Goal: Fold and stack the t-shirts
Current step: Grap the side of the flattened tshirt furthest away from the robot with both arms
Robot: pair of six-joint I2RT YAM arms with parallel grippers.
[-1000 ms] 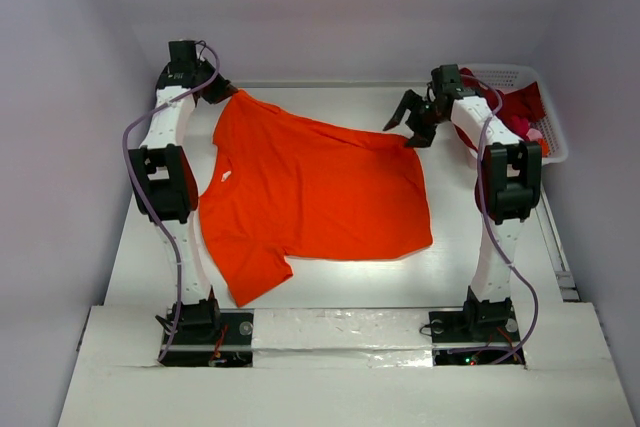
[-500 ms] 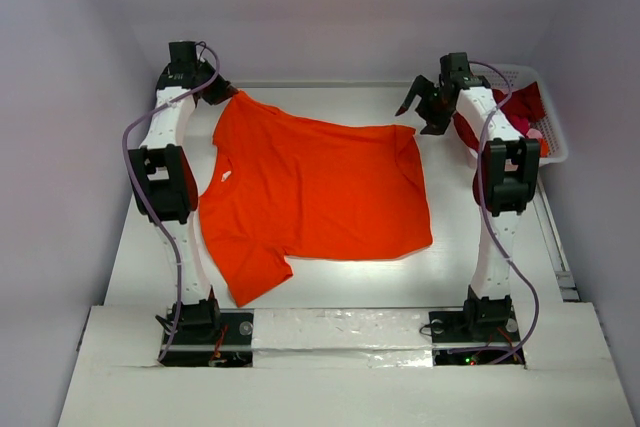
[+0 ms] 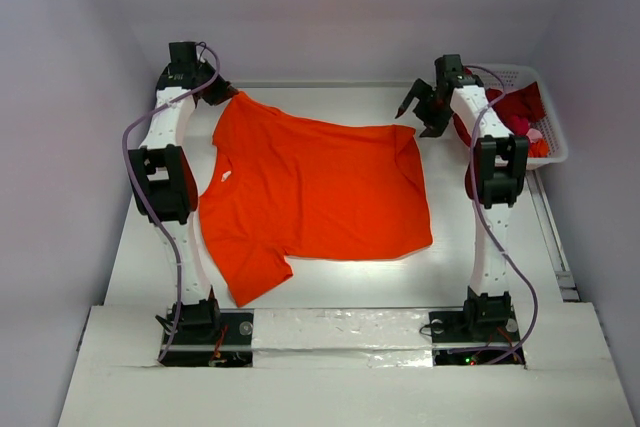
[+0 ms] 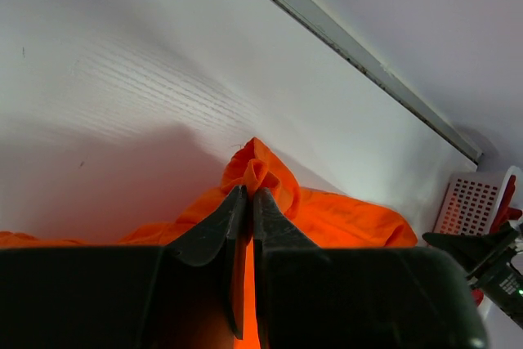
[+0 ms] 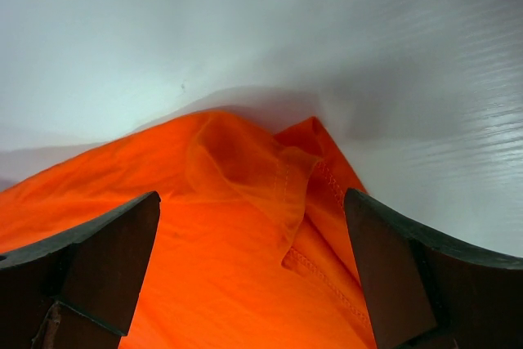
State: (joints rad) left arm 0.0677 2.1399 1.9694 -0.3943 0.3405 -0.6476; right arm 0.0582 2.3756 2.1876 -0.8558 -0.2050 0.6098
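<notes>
Overhead view: soft, even light from above. The table [image 3: 340, 285] glares white toward its near edge, and the walls dim to grey-violet. Wrist views: my fingers [image 5: 98, 259] are dark and blurred up close. The shirt [image 4: 327, 217] is saturated orange and throws soft shadows.

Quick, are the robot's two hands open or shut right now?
Left gripper: shut on a far corner of the orange t-shirt.
Right gripper: open, holding nothing, over the shirt's other far corner.

No readable text, label, brand, number or sign shows in any of the three views
</notes>
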